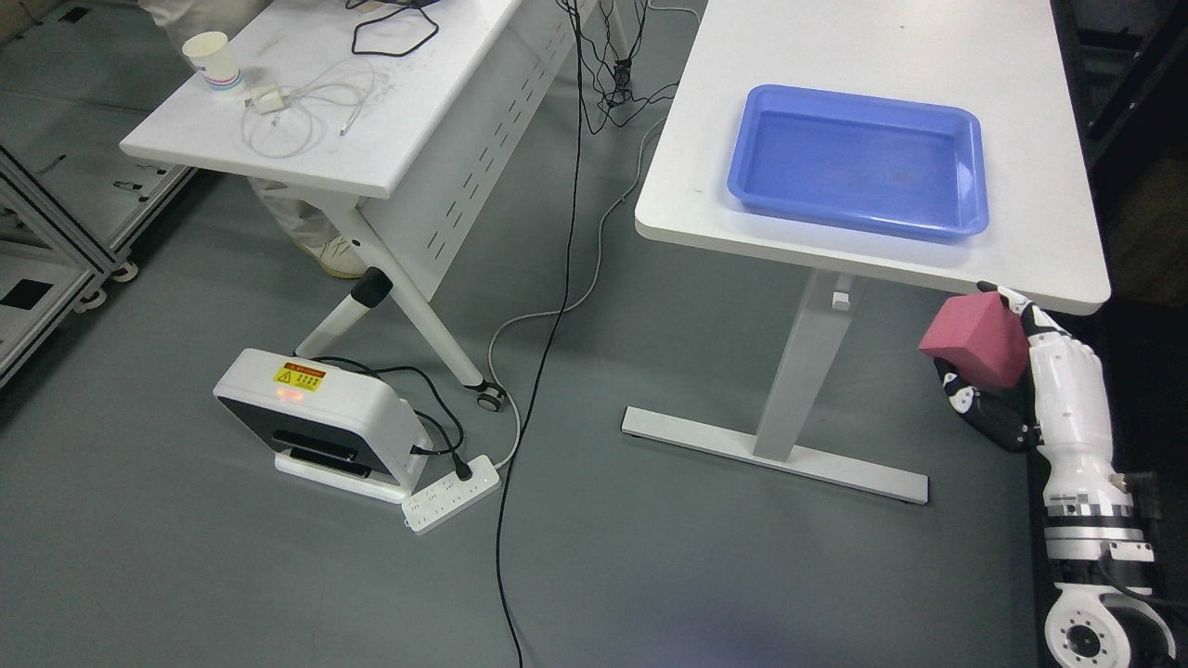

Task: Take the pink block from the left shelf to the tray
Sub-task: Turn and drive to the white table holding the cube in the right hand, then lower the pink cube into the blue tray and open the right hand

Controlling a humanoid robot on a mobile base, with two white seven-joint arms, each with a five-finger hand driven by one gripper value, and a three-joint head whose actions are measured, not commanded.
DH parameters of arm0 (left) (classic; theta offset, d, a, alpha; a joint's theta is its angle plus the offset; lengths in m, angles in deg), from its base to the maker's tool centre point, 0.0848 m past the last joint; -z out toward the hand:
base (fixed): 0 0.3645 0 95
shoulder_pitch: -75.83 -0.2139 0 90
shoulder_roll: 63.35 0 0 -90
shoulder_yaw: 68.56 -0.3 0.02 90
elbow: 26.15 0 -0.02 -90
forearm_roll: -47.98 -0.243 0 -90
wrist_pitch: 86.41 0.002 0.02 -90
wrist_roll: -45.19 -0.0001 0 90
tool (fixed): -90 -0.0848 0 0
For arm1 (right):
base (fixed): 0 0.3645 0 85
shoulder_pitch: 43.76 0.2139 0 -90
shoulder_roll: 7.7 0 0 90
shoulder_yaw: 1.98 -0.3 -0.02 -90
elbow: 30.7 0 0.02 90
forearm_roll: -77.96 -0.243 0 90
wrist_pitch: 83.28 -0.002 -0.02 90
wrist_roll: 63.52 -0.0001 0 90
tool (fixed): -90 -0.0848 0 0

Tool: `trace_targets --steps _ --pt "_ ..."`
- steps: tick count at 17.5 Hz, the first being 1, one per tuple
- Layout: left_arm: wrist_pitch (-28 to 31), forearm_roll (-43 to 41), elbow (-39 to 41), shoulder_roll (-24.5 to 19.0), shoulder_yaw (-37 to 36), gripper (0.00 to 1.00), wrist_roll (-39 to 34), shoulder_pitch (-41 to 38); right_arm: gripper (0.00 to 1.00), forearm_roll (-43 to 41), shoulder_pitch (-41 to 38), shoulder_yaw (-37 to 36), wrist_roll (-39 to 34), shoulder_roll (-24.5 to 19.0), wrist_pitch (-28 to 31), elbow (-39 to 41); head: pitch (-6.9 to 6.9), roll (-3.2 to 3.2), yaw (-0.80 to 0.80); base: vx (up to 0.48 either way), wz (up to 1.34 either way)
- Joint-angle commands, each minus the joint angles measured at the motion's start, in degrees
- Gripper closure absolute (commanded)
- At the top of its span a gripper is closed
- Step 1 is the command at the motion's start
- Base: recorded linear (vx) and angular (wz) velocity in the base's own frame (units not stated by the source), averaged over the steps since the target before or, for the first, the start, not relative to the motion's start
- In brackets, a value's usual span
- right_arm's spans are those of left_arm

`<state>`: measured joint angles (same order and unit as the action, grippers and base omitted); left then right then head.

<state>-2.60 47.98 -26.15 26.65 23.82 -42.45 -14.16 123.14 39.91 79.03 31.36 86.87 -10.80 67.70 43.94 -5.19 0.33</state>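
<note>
At about nine o'clock in the head view, metal shelving [37, 269] runs off the edge. At ten to eleven o'clock stands a white table [316, 102] with a paper cup [210, 57] and loose cables [306, 97] on it; part of a person [306, 227] shows behind its leg. Below, at seven o'clock on the grey floor, sit a white device [316, 408] and a power strip [452, 492].

At one o'clock a second white table [1039, 213] carries the blue tray [970, 167], which looks empty.

At three to four o'clock the right hand [988, 385] rises on its white arm. Its dark fingers [974, 404] curl under and around the pink block [976, 340], closed on it, one finger showing along the block's top right. The block sits tilted, below and in front of the table's near edge, not yet above the tabletop.

The tray lies toward eleven o'clock from the hand, higher and further away, its long side running left to right. I judge the next move needs a lift clear of the table edge, then a reach up and left over the near rim. The left arm is out of sight, so the right does the work.
</note>
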Motion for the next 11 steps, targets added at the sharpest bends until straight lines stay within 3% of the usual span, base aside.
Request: trace_targets --steps 1,11 --pt "0.0 -0.1 1.0 -1.0 0.0 0.0 0.0 1.8 0.96 0.0 0.1 0.1 0.0 -0.1 0.0 0.0 0.0 0.0 0.0 0.355 -0.03" --pt "0.0 -0.1 1.0 -1.0 0.0 0.0 0.0 1.8 0.96 0.0 -0.1 1.1 0.0 -0.8 -0.1 0.0 0.0 0.0 0.0 0.3 -0.01"
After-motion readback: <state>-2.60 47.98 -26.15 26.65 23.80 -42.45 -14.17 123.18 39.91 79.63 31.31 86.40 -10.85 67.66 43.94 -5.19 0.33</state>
